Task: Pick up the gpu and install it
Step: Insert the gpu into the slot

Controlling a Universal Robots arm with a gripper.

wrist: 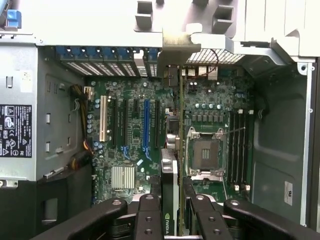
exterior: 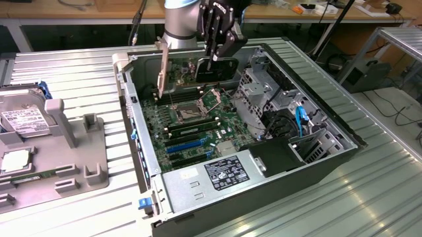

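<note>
GPU point(exterior: 214, 71), a thin flat card with a black face and a silver metal bracket at one end, hangs upright on edge over the green motherboard point(exterior: 191, 118) inside the open computer case point(exterior: 310, 163). The tool point(exterior: 216, 55) is partly closed, clamped on the card's top edge. From the wrist, the GPU point(wrist: 169, 180) appears edge-on between the black fingers point(wrist: 150, 215); it lies between one blue slot point(wrist: 146, 125) and one square CPU socket point(wrist: 205, 150). One white slot point(wrist: 103, 119) stands farther off. One silver power supply point(exterior: 218, 175) carries a black label. The case rests on a ribbed metal bench point(exterior: 79, 74). At the exterior view's left, a grey fixture point(exterior: 72, 153) holds one hard drive point(exterior: 20, 123).
</note>
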